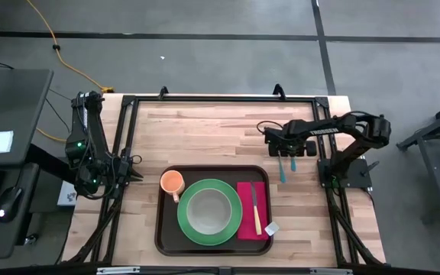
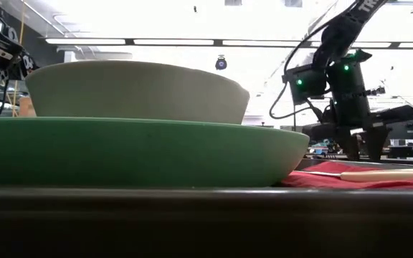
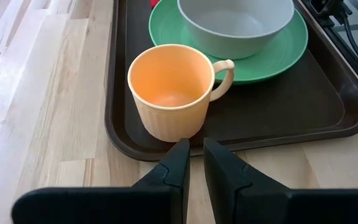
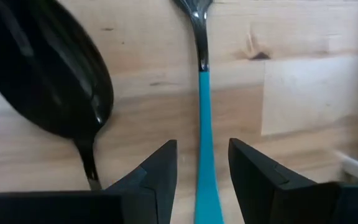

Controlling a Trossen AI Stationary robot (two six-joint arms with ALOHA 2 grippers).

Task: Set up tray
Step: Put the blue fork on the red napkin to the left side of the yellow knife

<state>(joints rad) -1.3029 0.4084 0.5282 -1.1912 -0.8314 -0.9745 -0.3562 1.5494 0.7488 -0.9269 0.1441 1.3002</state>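
Two arms in play, only one busy. Nearest me, the tray point(image 1: 161, 238) sits at the table's front edge, centre: dark brown plastic, rounded corners, raised rim. On it: green plate point(image 1: 234, 226) with a pale matte bowl point(image 1: 208, 210) nested in it, a ribbed orange mug point(image 1: 173, 182) with handle in the tray's back-left corner, and a red napkin point(image 1: 245, 227) on the right carrying a cream-handled knife point(image 1: 256, 212).

My left gripper point(image 3: 195, 154) waits just off the tray's left rim, facing the mug, fingers nearly together, holding nothing.

Further back, right of and behind the tray, my right gripper point(image 4: 202, 167) hangs over bare butcher-block wood. Its fingers are spread, straddling the slim teal handle of a utensil point(image 4: 203, 112) without pinching it. A second utensil, a glossy dark spoon point(image 4: 55, 74), lies just beside.

I'd judge this as the cutlery pickup step: tray mostly set, teal pieces not yet on it. Next move calls for lowering, closing squarely on the thin handle, then carrying it onto the napkin. Slick, flat handle; could slip or twist.
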